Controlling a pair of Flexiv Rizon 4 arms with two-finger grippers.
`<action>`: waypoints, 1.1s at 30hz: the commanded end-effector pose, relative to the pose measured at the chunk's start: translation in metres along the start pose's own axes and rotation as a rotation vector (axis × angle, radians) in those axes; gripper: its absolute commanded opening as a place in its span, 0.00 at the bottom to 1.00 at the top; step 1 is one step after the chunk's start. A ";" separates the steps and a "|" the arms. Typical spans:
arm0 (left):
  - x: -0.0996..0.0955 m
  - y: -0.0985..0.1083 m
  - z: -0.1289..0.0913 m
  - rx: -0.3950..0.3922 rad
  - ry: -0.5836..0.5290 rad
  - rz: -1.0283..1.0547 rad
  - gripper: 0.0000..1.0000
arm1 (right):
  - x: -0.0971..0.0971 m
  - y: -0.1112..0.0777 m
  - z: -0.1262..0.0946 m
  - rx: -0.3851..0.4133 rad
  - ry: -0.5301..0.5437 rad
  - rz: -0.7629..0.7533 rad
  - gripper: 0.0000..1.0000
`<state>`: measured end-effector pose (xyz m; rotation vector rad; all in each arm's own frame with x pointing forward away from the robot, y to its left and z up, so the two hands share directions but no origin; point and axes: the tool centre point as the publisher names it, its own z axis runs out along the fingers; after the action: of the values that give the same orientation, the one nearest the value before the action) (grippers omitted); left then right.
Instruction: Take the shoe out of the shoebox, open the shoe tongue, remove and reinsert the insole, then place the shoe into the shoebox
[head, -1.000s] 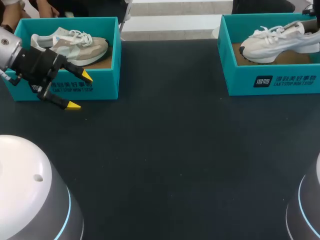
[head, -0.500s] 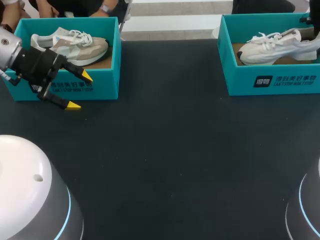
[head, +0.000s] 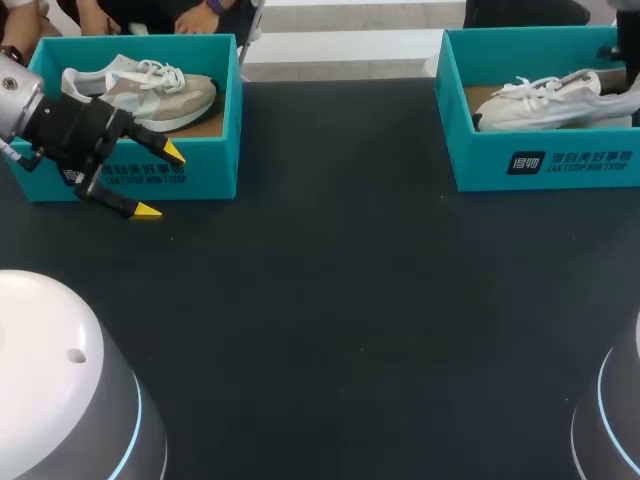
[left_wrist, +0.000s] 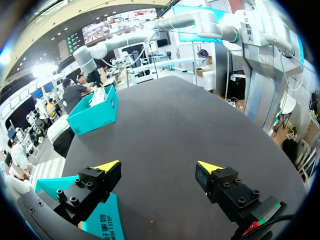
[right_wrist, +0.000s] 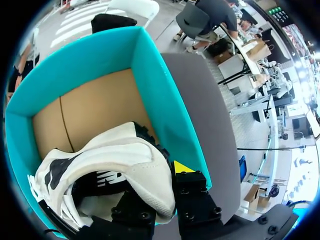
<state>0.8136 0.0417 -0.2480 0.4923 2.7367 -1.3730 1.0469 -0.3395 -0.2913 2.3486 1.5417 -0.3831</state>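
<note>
Shoe (head: 545, 100) is gripped by right gripper (right_wrist: 162, 172) at the heel. The collar wall is pinched, with one finger inside the shoe and the yellow-tipped one outside. That grip was probably chosen because the collar is a stiff edge and tongue and laces are left free.

Shoe is tilted inside box (head: 545, 165), heel end higher and toe low near the cardboard floor. It is being lowered back in, so the last step (placing) is judged to be in progress.

Left gripper (head: 160, 181) is wide open with nothing between the fingers. It is held over the table (head: 330, 300), just in front of the left box (head: 205, 170). It is presumably parked there so the way is kept free for the right arm.

Left shoe (head: 150, 90) lies flat in its box, touched by nothing.

Next move, as judged: the shoe must be lowered onto the box floor before the right gripper opens.

Risks: the heel could catch on the rim and drag the box. The shoe could also pivot about a single pinch point.
</note>
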 end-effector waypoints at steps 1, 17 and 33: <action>0.001 0.000 0.000 -0.003 0.001 0.000 1.00 | -0.001 -0.008 0.004 0.000 0.003 0.001 0.00; 0.001 0.000 0.000 -0.003 0.001 0.000 1.00 | 0.006 -0.029 0.027 0.035 0.001 -0.017 0.00; 0.001 0.000 0.000 -0.003 0.001 0.000 1.00 | 0.021 -0.028 0.052 0.051 0.029 -0.011 0.00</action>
<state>0.8136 0.0417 -0.2480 0.4922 2.7367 -1.3730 1.0230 -0.3306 -0.3464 2.3923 1.5744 -0.3961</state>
